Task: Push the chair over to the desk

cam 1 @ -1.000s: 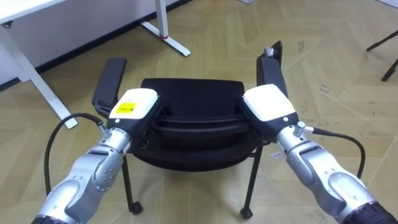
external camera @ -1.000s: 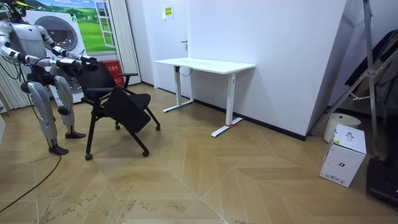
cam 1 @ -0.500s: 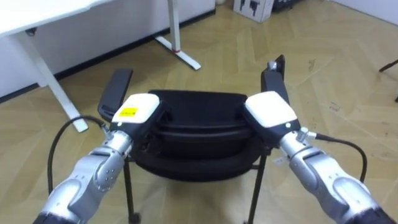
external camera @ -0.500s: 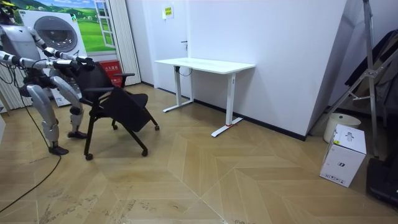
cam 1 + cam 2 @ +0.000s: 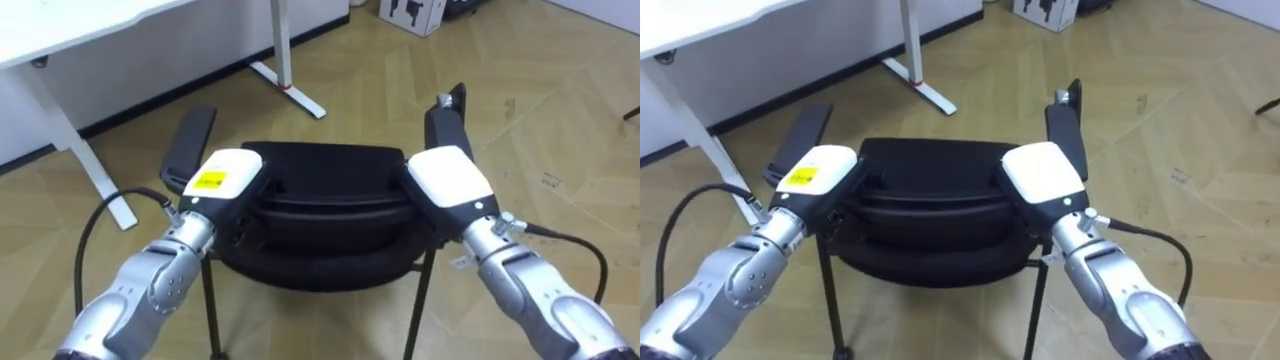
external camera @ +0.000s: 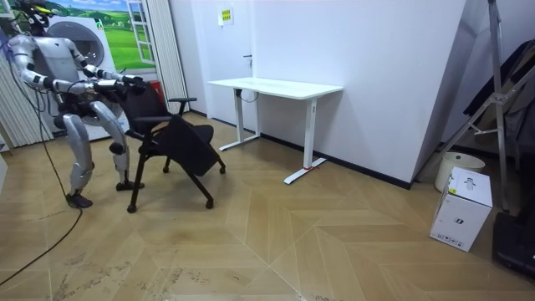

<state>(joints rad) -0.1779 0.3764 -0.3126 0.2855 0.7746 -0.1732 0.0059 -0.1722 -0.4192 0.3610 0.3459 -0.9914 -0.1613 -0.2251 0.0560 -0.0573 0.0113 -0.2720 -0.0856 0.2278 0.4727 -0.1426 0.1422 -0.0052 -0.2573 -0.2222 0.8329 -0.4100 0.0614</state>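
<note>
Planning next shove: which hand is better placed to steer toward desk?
Right, marginally. Left hand and right hand both rest atop the black office chair; the white desk lies ahead-left, so a right-side push likely turns it there.

Chair [image 6: 185,142] displaced toward the room view's right since the earlier pictures, now nearer the white desk [image 6: 276,86], with the robot having stepped forward after it across the floor.
</note>
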